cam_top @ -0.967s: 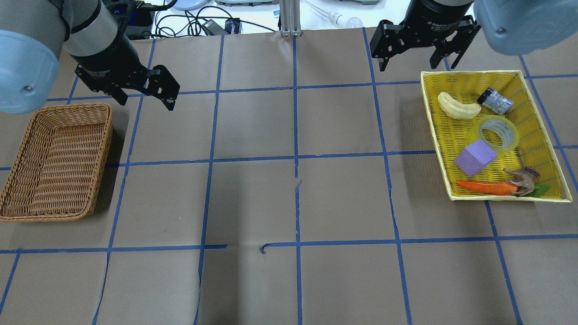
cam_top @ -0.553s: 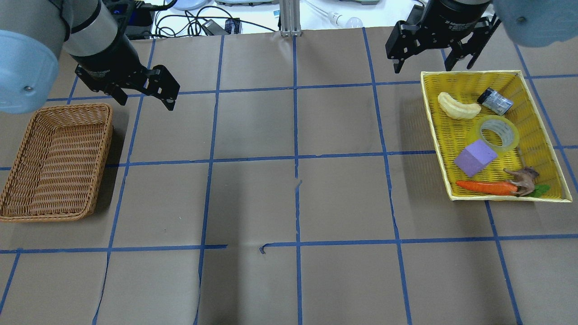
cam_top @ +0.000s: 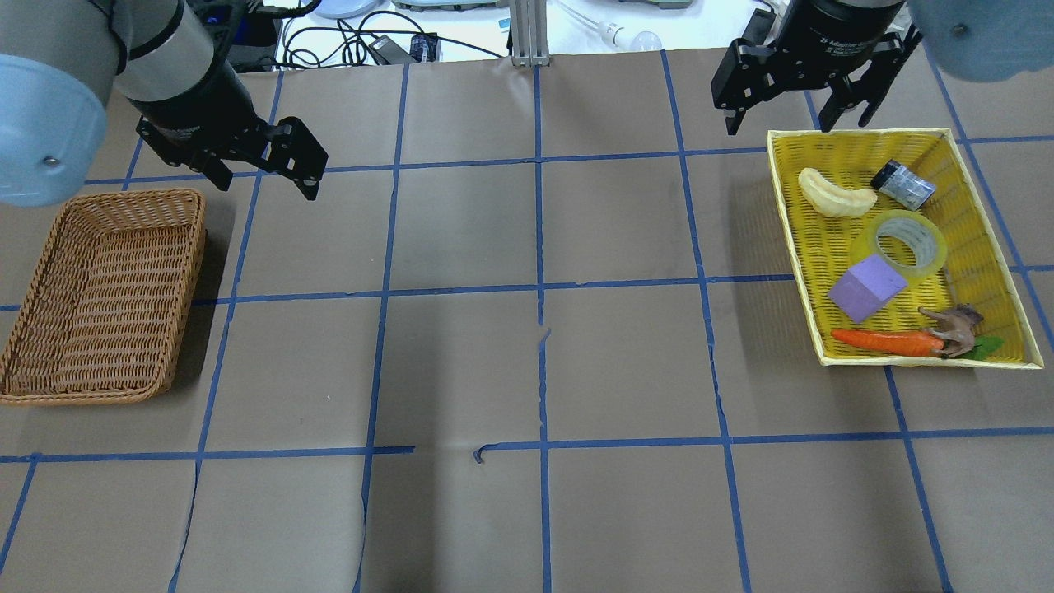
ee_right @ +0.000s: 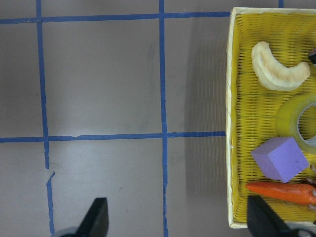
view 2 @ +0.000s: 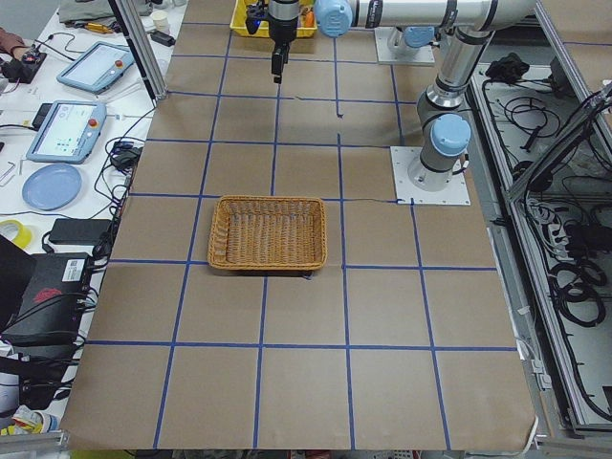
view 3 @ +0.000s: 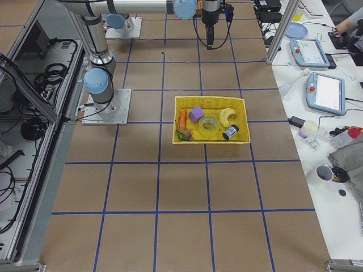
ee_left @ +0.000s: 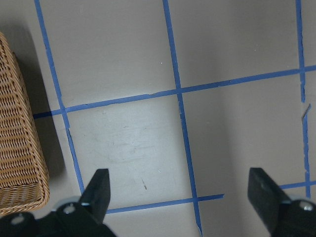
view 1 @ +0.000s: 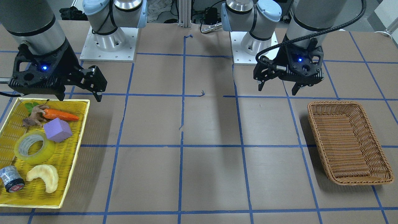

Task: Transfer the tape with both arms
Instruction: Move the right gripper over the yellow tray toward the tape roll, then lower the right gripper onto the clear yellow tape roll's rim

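Note:
The tape (cam_top: 936, 251), a translucent yellow roll with a pale core, lies flat in the yellow tray (cam_top: 856, 133) at the right. It also shows in the front view (view 1: 47, 155) and at the right edge of the right wrist view (ee_right: 295, 118). My right gripper (cam_top: 782, 117) hangs open and empty above the table just beyond the tray's far left corner, apart from the tape. My left gripper (cam_top: 265, 183) hangs open and empty above the table beside the far right corner of the wicker basket (cam_top: 99, 296).
The tray also holds a purple block (cam_top: 866, 287), a carrot (cam_top: 885, 341), a pale banana-shaped piece (cam_top: 836, 194), a small dark cylinder (cam_top: 903, 184) and a brown toy animal (cam_top: 955, 328). The purple block touches the tape's near left side. Brown paper with blue tape lines covers the table.
My right gripper has moved to the right, closer to the tray's far edge. The left gripper and the objects have not moved.

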You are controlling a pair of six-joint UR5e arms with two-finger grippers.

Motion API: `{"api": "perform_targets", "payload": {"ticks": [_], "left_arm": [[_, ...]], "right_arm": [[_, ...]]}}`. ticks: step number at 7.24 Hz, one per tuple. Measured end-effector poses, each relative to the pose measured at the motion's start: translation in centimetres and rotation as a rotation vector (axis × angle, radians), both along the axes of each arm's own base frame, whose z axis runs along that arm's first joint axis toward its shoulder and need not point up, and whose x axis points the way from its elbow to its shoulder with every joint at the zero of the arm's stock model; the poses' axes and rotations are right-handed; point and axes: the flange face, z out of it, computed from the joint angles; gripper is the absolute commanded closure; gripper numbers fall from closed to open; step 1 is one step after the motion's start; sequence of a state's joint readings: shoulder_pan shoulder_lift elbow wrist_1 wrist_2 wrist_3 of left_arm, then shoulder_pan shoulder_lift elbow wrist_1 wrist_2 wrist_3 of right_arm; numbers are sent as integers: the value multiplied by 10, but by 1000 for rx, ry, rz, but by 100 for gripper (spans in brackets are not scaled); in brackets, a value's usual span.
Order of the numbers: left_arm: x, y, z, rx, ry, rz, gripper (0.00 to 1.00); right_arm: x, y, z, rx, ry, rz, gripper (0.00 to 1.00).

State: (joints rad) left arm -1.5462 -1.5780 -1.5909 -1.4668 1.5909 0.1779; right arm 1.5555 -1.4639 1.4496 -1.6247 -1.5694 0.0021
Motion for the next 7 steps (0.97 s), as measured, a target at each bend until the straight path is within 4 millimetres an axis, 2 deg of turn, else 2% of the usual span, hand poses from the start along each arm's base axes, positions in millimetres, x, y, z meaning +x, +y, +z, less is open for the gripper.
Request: {"api": "perform_targets", "payload": {"ticks": [2, 4, 5, 6, 7], "left_arm": [[0, 0, 1, -2, 0, 0, 0], [2, 0, 0, -2, -21, 2, 0], [5, -1, 0, -1, -46, 4, 0], [6, -1, 0, -1, -60, 5, 0], [6, -1, 0, -1, -65, 5, 0]], "right_arm": [[-5, -3, 0, 4, 1, 6, 0], [-18, -9, -3, 9, 5, 47, 0], [-37, -14, -7, 18, 9, 96, 0], [-70, -21, -16, 33, 11, 159, 0], [-113, -29, -30, 56, 9, 231, 0]]}}
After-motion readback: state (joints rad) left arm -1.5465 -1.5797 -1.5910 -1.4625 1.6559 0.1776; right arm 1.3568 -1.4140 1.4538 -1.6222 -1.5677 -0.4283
